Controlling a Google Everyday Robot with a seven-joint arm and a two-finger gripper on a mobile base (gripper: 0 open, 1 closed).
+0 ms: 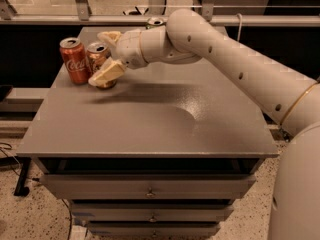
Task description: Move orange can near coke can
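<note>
- Grey table [150,129]: my main worry is its far left corner, where both task cans stand close to the edge. Any sideways shove there could send one off the top.
- White arm [235,59]: it reaches across the back of the table, and a green can [156,21] peeks out just behind the wrist. If I swing back or lift carelessly, I judge the wrist could clip that can.
- Red coke can [74,61]: it stands upright at the far left. It is light and probably easy to tip, so a nudge passed on through its neighbour could topple it or slide it toward the edge.
- Tan orange can [96,51]: it is upright on the table just beside the coke can, on that can's right. I cannot tell whether the two touch. To me the placement looks about done. The danger is dragging this can along, or tipping it, when I back out.
- Cream gripper [100,58]: it sits around the orange can, against its front side. It is open and has let go of the can.
</note>
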